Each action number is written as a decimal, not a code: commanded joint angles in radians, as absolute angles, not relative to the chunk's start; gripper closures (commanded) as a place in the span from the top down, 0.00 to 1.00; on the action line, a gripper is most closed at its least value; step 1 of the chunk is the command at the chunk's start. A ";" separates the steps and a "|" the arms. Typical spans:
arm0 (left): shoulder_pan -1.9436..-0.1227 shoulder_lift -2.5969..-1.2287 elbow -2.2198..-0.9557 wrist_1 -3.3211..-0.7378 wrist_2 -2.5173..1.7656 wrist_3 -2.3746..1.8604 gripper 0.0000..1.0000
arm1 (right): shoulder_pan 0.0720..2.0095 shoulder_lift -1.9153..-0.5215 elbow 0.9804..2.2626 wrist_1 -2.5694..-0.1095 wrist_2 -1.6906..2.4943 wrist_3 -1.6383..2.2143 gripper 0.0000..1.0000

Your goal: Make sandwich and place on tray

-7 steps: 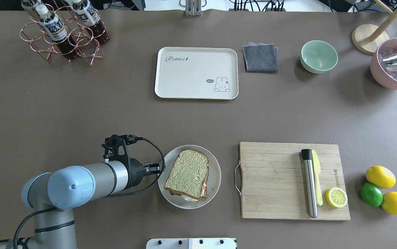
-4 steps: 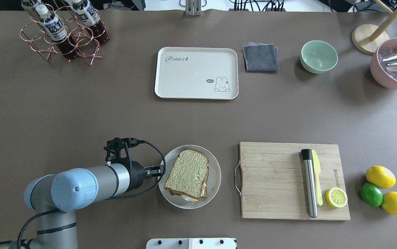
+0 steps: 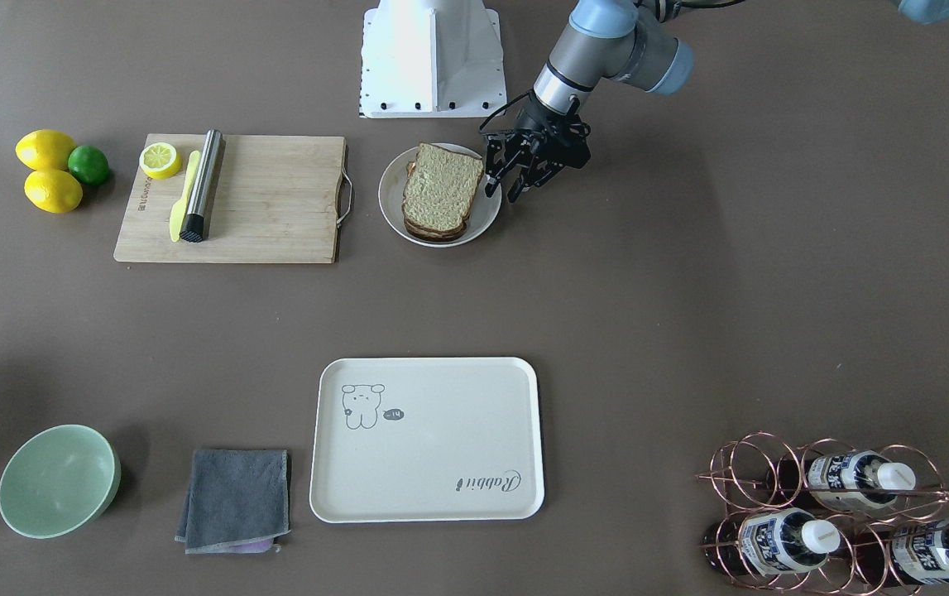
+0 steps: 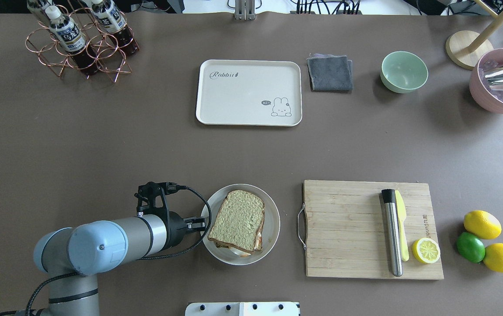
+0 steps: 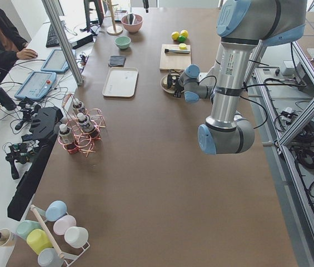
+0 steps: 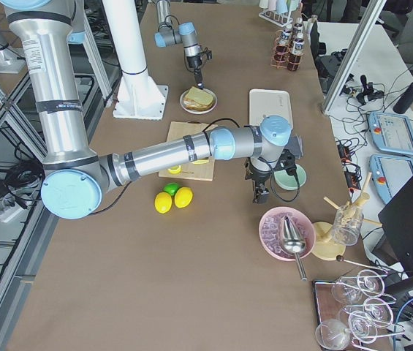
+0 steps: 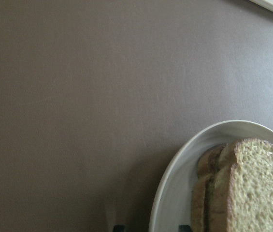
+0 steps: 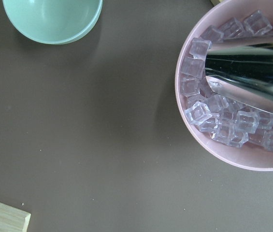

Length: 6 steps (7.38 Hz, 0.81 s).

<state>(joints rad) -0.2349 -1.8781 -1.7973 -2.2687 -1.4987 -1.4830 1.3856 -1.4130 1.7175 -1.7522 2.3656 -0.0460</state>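
Note:
The sandwich (image 4: 238,219), two tan bread slices with egg showing at its edge, lies on a round white plate (image 4: 273,219). It also shows in the front view (image 3: 441,186) and the left wrist view (image 7: 257,183). My left gripper (image 4: 198,224) is open at the plate's left rim (image 7: 175,193), fingertips either side of the rim, apart from the bread. The cream tray (image 4: 247,92) sits bare at the table's far middle. My right gripper (image 6: 259,191) hovers between the green bowl and the pink bowl; I cannot tell its state.
A wooden cutting board (image 4: 347,228) with a steel muddler, a yellow knife and a lemon half lies right of the plate. Lemons and a lime (image 4: 470,247) lie beyond it. A grey cloth (image 4: 330,72), green bowl (image 4: 404,71), pink ice bowl (image 4: 494,94) and bottle rack (image 4: 80,39) line the far side.
My left gripper has moved a little toward the robot and right, closer in on the plate's left rim. The sandwich and plate have not moved.

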 commanded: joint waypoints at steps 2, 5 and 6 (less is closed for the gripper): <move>-0.219 -1.879 -1.796 -2.269 -1.496 -1.483 0.36 | 1.408 -1.413 1.723 -1.819 2.365 -0.093 1.00; -0.219 -1.884 -1.787 -2.269 -1.497 -1.482 0.36 | 1.424 -1.414 1.720 -1.859 2.362 -0.146 1.00; -0.221 -1.885 -1.783 -2.269 -1.497 -1.482 0.36 | 1.427 -1.416 1.714 -1.859 2.362 -0.175 1.00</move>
<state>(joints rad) -0.2195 -1.8832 -1.7877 -2.2687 -1.4971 -1.4827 1.4208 -1.4135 1.7194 -1.8539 2.3628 -0.1405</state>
